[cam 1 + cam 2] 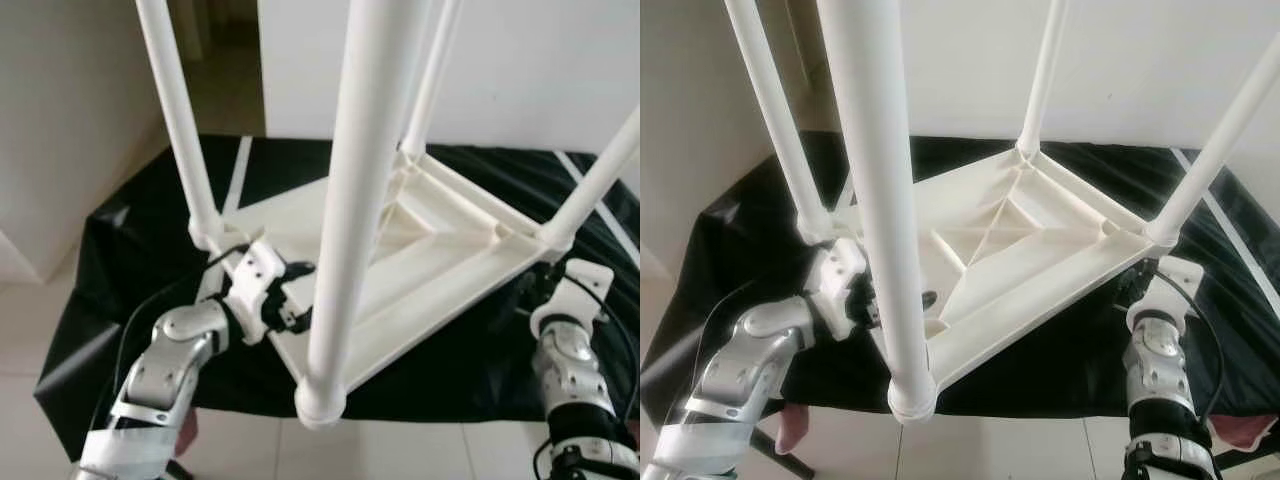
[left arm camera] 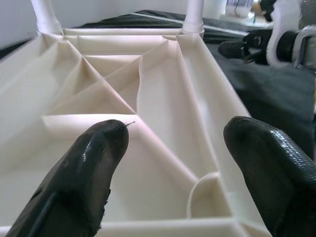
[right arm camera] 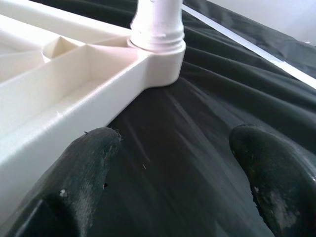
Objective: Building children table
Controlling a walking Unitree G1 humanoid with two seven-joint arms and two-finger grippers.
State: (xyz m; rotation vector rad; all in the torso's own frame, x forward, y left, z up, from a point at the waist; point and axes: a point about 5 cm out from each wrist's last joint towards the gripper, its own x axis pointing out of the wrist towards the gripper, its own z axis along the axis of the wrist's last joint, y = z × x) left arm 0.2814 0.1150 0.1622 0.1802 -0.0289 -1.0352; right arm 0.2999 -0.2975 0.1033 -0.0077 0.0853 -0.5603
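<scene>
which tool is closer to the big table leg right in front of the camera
Left. The left tool sits beside the front leg; the right tool is at the right corner.

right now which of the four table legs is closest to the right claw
The leg at the right corner of the upturned tabletop; its socket sits just ahead of the open right claw. The other three stand farther left or back.
</scene>
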